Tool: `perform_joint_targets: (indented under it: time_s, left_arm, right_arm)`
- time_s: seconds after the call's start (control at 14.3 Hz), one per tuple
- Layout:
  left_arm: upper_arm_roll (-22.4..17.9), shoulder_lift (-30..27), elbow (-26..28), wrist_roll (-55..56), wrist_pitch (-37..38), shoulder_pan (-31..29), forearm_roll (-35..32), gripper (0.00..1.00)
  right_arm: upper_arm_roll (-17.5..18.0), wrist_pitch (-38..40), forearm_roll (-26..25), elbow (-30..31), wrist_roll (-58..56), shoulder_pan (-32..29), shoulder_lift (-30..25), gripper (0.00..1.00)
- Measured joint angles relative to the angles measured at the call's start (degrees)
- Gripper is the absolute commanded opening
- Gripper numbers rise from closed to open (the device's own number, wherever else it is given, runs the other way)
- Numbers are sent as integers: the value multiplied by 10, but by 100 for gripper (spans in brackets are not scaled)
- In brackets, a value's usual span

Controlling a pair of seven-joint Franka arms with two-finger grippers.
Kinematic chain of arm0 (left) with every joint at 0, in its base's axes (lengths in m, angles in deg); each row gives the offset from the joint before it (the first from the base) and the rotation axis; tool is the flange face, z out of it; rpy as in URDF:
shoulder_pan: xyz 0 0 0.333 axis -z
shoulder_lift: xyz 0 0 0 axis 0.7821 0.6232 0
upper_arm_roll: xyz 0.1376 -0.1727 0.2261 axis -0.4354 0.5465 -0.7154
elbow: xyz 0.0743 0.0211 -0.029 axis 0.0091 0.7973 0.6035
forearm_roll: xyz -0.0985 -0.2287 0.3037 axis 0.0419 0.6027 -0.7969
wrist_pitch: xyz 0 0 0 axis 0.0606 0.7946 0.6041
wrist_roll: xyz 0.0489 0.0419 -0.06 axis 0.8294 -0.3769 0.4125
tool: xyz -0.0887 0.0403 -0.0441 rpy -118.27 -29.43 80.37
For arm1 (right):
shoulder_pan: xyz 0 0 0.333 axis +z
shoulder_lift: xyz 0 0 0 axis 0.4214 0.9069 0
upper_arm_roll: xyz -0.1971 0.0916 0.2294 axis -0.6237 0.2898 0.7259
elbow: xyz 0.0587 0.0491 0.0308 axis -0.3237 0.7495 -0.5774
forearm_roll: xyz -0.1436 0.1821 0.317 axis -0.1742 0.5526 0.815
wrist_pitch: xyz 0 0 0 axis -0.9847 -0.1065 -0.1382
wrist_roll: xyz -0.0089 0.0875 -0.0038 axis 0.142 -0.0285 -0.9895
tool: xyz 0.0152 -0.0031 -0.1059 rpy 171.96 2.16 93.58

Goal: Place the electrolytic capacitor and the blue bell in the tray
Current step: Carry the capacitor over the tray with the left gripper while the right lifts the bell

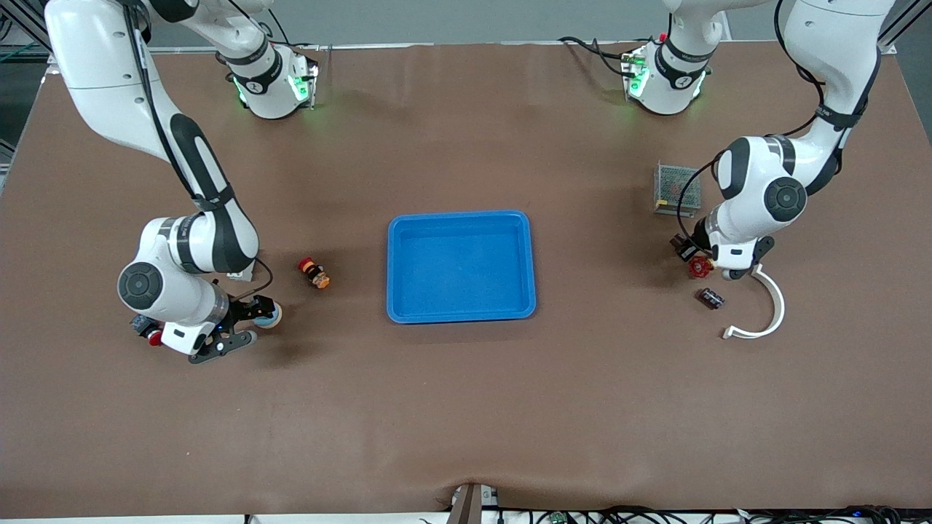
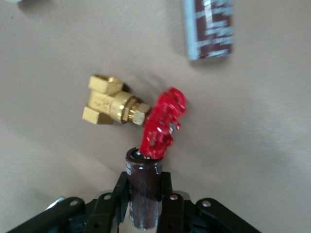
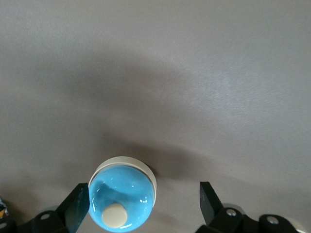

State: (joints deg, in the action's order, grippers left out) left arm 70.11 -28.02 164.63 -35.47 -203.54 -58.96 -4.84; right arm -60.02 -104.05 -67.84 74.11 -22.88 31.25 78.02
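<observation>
In the left wrist view my left gripper (image 2: 144, 194) is shut on a dark brown electrolytic capacitor (image 2: 144, 187), held right beside the red handwheel of a brass valve (image 2: 131, 114). In the front view the left gripper (image 1: 688, 251) is low at the left arm's end of the table. A second capacitor (image 1: 711, 298) lies on the table, nearer the camera than the valve. My right gripper (image 3: 144, 208) stands open around the blue bell (image 3: 121, 201), which sits close to one finger; the other finger is well apart from it. The bell (image 1: 268, 314) is on the table at the right arm's end. The blue tray (image 1: 461, 218) lies in the middle with nothing in it.
A small red and orange push-button part (image 1: 314, 273) lies between the bell and the tray. Near the left arm are a metal mesh box (image 1: 677, 189), the valve (image 1: 700, 267) and a white curved plastic piece (image 1: 772, 309).
</observation>
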Motion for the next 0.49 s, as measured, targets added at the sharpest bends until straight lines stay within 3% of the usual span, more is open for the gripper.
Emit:
perform_joint_targets:
  time_s: [0.49]
  left_arm:
    - [54,0,-113,157,119,70,0,0]
  right_arm:
    - [0,-8,1,10,0,13,3,100]
